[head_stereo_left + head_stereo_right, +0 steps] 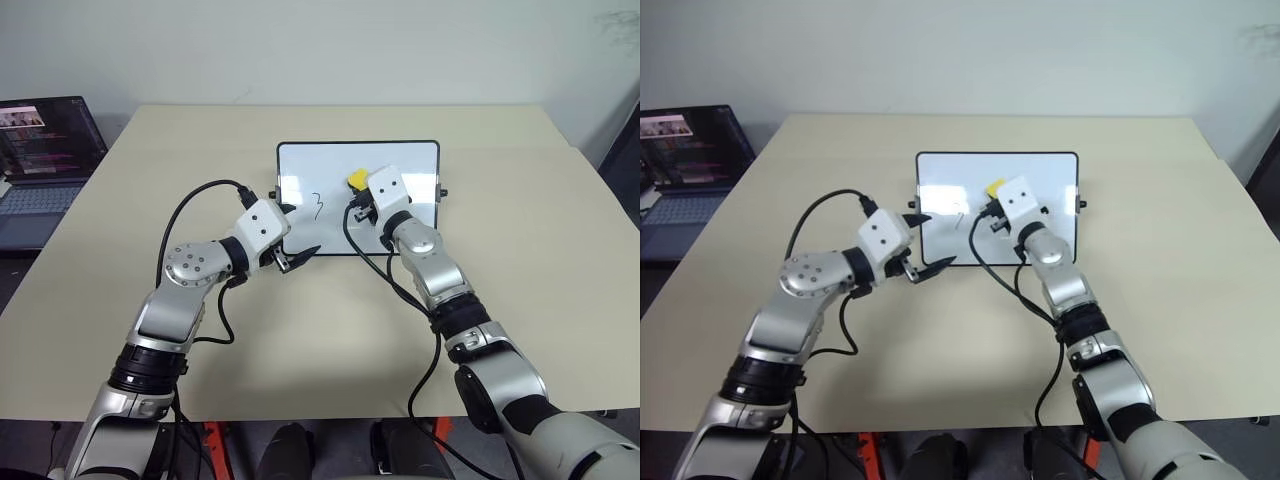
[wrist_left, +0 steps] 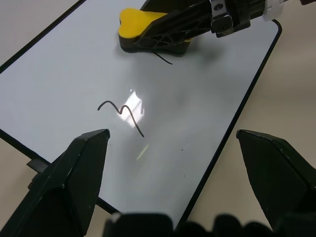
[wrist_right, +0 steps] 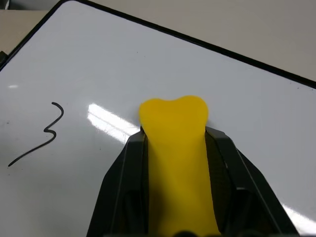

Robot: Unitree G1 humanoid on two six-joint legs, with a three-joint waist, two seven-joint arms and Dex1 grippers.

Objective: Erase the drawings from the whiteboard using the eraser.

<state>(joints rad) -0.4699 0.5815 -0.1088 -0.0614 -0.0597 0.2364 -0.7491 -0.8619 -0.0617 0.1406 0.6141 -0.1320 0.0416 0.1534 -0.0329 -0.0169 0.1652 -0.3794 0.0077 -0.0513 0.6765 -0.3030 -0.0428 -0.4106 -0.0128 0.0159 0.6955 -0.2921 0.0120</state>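
Note:
The whiteboard (image 1: 320,170) stands tilted in the back middle of the table. On its left half is a thin dark drawing like a 3 (image 1: 318,205), also in the wrist views (image 2: 121,111) (image 3: 47,131). My right gripper (image 1: 357,186) is shut on the yellow eraser (image 1: 356,179), which rests with its dark underside on the board right of the 3. A short dark stroke (image 2: 163,59) sticks out from under the eraser (image 2: 143,24). My left gripper (image 1: 297,232) is open at the board's near left corner, one finger at the left edge, the other at the near edge.
The beige table (image 1: 520,280) has bare room around the board on all sides. A dark open laptop (image 1: 45,160) stands off the table's left edge. Black cables loop from both wrists over the near tabletop.

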